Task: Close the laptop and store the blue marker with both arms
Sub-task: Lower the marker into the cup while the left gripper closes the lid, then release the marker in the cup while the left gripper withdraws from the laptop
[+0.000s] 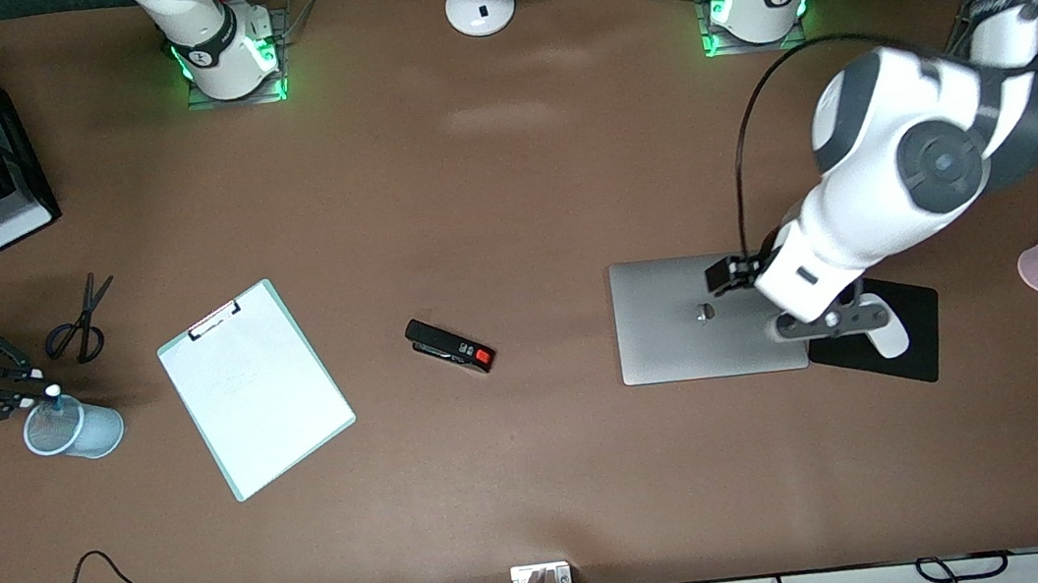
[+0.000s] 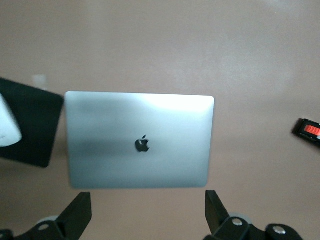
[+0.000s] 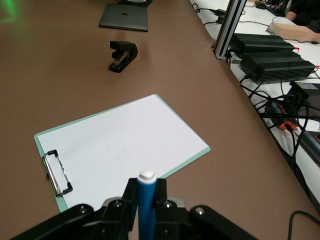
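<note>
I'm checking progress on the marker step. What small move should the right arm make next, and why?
Probably lower the marker into the cup and open. The right pincer grips it upright with its white end up, over the cup's rim. The laptop already lies shut, the left pincer open above it.

The worktop (image 1: 506, 184) is plain matte brown. The laptop (image 1: 695, 314) is silver-grey with a dark apple logo on its lid. The marker (image 3: 146, 205) is bright blue with a white end, between the black fingers of the right pincer (image 3: 145, 207). The clipboard (image 1: 255, 387) is pale green under white paper. The stapler (image 1: 449, 346) is black with an orange-red tip. The mouse pad (image 1: 891, 340) is black. The cup (image 1: 72, 428) is translucent pale blue.
</note>
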Motion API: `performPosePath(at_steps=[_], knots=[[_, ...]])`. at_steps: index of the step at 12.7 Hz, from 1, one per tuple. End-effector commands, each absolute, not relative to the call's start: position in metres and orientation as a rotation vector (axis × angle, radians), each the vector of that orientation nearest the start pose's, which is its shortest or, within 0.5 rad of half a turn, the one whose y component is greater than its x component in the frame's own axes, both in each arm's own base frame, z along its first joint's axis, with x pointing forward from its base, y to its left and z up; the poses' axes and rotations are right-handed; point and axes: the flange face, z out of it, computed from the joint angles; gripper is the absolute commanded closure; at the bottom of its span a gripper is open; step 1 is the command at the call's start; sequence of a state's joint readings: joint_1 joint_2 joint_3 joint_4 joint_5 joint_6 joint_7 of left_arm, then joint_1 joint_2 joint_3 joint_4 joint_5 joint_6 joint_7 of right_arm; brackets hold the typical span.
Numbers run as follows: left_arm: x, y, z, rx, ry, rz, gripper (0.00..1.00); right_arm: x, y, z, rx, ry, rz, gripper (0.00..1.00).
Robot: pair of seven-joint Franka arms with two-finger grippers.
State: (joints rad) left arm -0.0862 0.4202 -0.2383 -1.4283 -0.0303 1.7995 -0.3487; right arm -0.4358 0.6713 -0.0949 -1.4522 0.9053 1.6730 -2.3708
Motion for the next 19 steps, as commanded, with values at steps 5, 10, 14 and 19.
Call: performPosePath(at_steps=[5, 10, 14, 19], knots=[[0.613, -0.147, 0.542, -3.162, -0.128, 0.103, 0.0, 0.627, -0.287, 0.261, -1.738, -1.674, -1.023, 0.91], [0.575, -0.128, 0.604, -3.103, -0.014, 0.046, 0.0, 0.621, -0.295, 0.234, -1.752, -1.596, -1.05, 0.9], [0.558, -0.117, 0.623, -3.102, 0.055, 0.004, 0.0, 0.619, -0.299, 0.229, -1.772, -1.553, -1.056, 0.01], [0.552, -0.11, 0.617, -3.099, 0.047, 0.027, 0.0, 0.622, -0.302, 0.271, -1.914, -1.397, -0.938, 0.0]])
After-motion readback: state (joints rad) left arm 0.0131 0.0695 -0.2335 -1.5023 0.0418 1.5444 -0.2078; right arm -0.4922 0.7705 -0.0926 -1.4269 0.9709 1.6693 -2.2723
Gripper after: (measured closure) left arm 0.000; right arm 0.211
